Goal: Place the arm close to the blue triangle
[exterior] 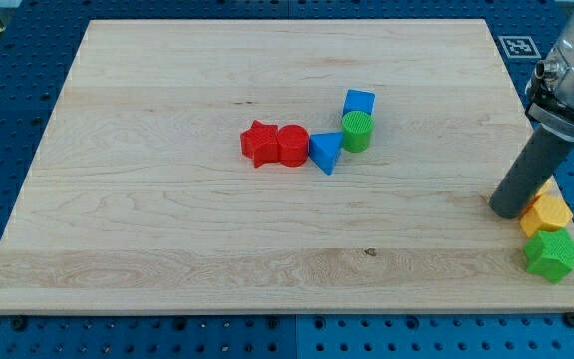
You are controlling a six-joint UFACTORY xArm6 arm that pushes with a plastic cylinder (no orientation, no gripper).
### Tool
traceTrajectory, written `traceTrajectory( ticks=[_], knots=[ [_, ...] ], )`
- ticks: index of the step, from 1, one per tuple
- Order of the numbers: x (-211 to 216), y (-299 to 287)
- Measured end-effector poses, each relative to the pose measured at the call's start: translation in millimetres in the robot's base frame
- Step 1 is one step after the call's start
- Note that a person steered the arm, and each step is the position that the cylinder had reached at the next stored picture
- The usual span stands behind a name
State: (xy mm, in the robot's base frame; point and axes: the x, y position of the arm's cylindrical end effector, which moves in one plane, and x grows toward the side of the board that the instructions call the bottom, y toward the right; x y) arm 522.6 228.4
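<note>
Blue triangle [326, 152], light, rigid, slides easily; my tip [509, 209] well apart rightward; no fingers fitted.

A robotics lab: a wooden board [167, 249] on blue perforated bench plate [8, 110], fiducial marker [515, 45] alongside.
</note>
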Motion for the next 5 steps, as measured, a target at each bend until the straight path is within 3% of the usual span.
traceTrajectory(
  ticks=[1, 3, 5],
  knots=[
    [0.0, -5.1],
    [0.1, -71.8],
    [12.0, -86.4]
  ],
)
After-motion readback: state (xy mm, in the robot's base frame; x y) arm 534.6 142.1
